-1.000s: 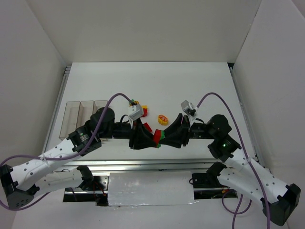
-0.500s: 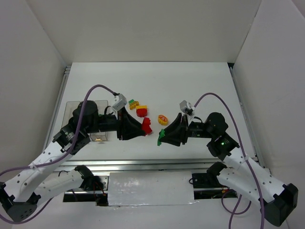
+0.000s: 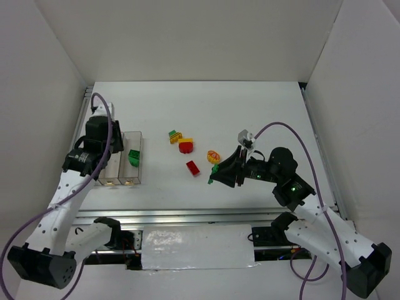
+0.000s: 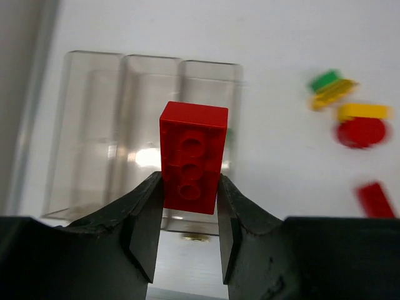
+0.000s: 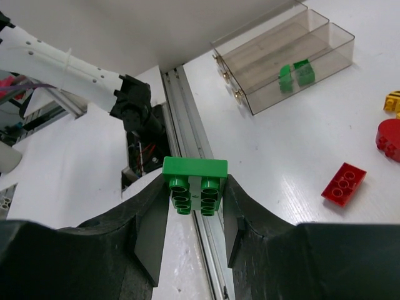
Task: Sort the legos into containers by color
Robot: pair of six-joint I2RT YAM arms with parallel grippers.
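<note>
- The left gripper (image 4: 189, 187) has its fingers squeezed tight on a red brick (image 4: 192, 156). The brick sticks up from between them.
- The clear bins (image 4: 87, 106) lie just past those fingertips, behind the red brick.
- The right gripper (image 5: 195, 203) has its fingers pinched on a green brick (image 5: 195, 178).
- Far past the right fingers, green pieces (image 5: 304, 70) sit in an end bin.
- A loose red piece (image 5: 344, 182) lies flat on the table (image 5: 281, 144), off to the right of those fingers.

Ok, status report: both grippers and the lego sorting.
Left gripper shut on red rectangular lego brick, over the clear plastic bins. Right gripper shut on green lego brick. Green pieces in one bin; red, yellow pieces loose on table. No obstruction seen.
</note>
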